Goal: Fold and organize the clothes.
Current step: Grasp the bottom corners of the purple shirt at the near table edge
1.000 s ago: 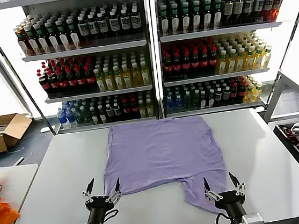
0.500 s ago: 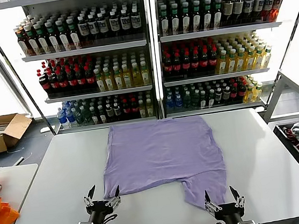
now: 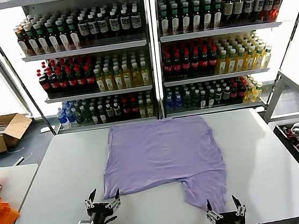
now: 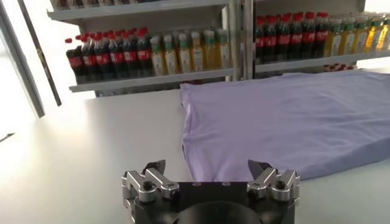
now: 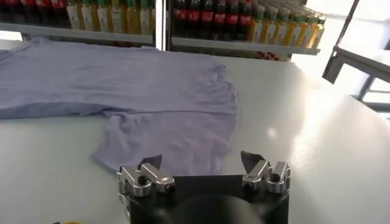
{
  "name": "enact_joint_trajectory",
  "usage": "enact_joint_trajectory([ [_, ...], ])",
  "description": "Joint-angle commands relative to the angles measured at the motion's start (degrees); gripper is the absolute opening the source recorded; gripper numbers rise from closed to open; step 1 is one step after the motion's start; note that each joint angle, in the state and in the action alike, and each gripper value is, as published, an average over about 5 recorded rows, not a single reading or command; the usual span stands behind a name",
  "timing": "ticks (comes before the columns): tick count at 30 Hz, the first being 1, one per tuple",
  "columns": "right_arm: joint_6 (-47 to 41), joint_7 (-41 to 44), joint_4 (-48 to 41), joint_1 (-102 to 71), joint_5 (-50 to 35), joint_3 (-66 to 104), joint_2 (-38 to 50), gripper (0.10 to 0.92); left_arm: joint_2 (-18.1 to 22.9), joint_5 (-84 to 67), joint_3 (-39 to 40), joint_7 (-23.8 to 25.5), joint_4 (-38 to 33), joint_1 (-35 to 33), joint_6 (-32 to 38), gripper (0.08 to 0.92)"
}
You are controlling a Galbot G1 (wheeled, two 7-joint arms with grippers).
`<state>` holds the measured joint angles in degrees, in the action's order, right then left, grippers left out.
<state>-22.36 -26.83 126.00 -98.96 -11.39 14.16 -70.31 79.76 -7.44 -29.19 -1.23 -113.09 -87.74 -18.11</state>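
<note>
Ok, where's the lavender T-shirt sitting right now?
In the head view the lavender cotton T-shirt lies flat mid-table, its far edge toward the drink shelves, one flap trailing near the open right tool; the open left tool sits short of its near-left corner.

no readable text anywhere in my views. bottle labels on shelves at 12 o'clock: colour bands only, lettering too small to make out. lavender t-shirt on table: no print showing, no words. cardboard box at 10 o'clock: no legible marking.
</note>
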Motion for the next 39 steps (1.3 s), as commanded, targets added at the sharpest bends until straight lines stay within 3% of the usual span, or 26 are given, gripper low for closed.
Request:
enact_joint_trajectory([
  [1,-0.16,-0.18,-0.38,-0.07,0.45,-0.34,-0.23,0.823,-0.05,-1.64,-0.02,0.00,0.22,0.09,-0.45,0.822],
  [7,0.31,-0.43,-1.50,-0.46,0.42,-0.69,-0.57,0.786,0.02,-1.37,0.24,-0.03,0.19,-0.15,-0.61,0.804],
  [12,1.25,-0.53,-2.30,-1.00,0.29,-0.43,-0.69,0.744,0.12,-1.07,0.69,0.09,0.26,-0.39,-0.61,0.707],
  [32,4.03,-0.27,-2.95,-1.12,1.20,0.21,-0.38,0.171,0.33,-0.35,1.08,0.47,1.05,0.29,-0.33,0.134],
  [35,4.56,0.01,-3.17,-0.87,1.30,0.48,-0.46,0.115,0.41,-0.25,1.26,0.65,1.36,0.51,-0.25,0.090],
  [39,5.31,0.54,-3.06,-0.54,1.47,0.83,-0.61,0.108,0.50,0.10,1.46,1.01,2.02,0.77,0.15,0.083],
])
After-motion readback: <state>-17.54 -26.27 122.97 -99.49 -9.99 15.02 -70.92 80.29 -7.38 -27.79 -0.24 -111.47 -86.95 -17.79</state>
